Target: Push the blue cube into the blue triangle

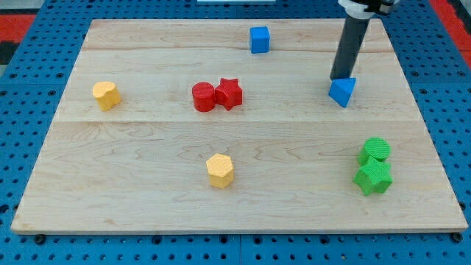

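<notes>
The blue cube (259, 39) sits near the view's top, a little right of centre. The blue triangle (342, 91) lies at the view's right, about mid-height of the upper half. My tip (341, 77) stands at the triangle's top edge, touching or almost touching it; I cannot tell which. The tip is far to the right of the blue cube and lower in the view.
A red cylinder (203, 96) and red star (229, 93) touch each other at centre. A yellow block (107, 95) is at the left, a yellow hexagon (220, 170) at bottom centre. A green cylinder (376, 150) and green star (374, 177) sit at bottom right.
</notes>
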Motion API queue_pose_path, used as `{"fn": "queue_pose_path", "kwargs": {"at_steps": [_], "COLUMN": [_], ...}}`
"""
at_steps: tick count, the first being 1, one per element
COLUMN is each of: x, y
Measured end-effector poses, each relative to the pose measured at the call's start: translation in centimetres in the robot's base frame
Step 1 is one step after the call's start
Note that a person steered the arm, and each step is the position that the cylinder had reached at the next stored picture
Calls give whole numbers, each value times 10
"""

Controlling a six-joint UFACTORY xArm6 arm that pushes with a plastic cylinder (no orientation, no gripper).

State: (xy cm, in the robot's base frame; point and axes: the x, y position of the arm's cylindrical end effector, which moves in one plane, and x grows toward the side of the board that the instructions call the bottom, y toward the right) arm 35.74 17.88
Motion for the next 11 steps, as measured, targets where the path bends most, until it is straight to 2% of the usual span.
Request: {"fn": "queue_pose_path", "kwargs": {"at_steps": [1,2,3,4,5,6,7,8,9,10,11], "x": [-38,-97,-141,-157,-142,-103,-76,-74,-91,-82,-53], "y": [-15,-16,-48,-115,-166,-158,-123,-106,-97,-60,-33]}}
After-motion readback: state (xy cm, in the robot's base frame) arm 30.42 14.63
